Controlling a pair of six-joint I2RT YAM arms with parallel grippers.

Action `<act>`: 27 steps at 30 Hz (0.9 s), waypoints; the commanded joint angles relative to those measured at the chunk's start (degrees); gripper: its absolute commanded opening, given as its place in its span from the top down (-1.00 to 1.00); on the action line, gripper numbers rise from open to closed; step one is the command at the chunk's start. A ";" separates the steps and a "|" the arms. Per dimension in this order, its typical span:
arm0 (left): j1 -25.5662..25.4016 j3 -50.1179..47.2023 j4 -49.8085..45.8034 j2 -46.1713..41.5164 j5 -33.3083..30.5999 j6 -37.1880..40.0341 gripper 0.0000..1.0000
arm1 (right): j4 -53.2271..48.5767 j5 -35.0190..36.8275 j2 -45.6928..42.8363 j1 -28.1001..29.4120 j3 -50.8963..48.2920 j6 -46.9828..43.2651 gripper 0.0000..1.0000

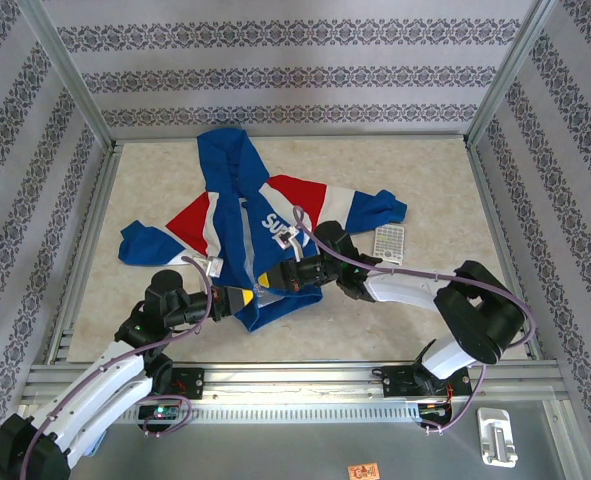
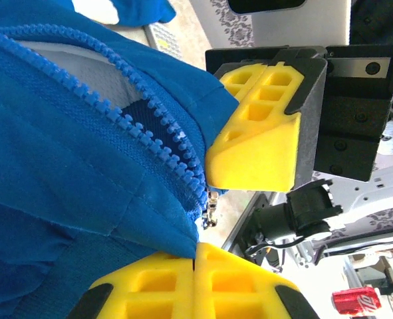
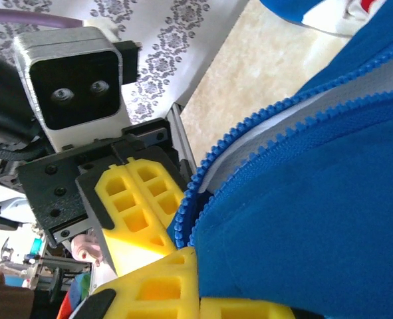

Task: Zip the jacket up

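Found both grippers low at the near hem of the jacket [image 1: 245, 220], at the foot of its open zipper. Read the left gripper [image 2: 195, 262] as clenched, yellow pads pressed flat together, a corner of blue hem apparently nipped between them. Read the right gripper [image 3: 197, 266] likewise as squeezed closed against the opposite front edge, seemingly on fabric, with the nip itself buried under cloth. Saw the two rows of zipper teeth [image 2: 149, 113] parted all the way up over pale lining, and the small metal zipper pull [image 2: 211, 203] dangling at the bottom end, just beside the right gripper's pad. Judged the step to be the very start: bringing the two bottom ends together, with nothing zipped yet. Expected the next move to call for seating the loose end in the slider, keeping the hem taut, then regripping that pull, a small and easily missed target. Farther out, noted sleeves spread to either side and the hood pointing toward the far wall. Underneath, noted a pale marbled table [image 1: 155, 190], with a white keypad device [image 1: 388, 243] just beside the sleeve on the robot's right. Around it, noted aluminium frame posts [image 1: 70, 70] and patterned fabric walls [image 1: 295, 75].
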 commanded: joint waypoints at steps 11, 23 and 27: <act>-0.90 -0.24 -10.59 -12.36 -9.89 0.84 0.14 | 4.08 3.14 2.87 0.85 0.04 2.90 1.00; -0.85 -8.15 5.97 -14.49 -11.53 -16.53 0.15 | 5.44 2.88 3.75 0.86 0.03 3.79 1.00; -0.87 -9.18 9.41 -11.96 -10.18 -17.51 0.17 | 5.96 2.55 4.44 1.02 0.57 4.08 1.00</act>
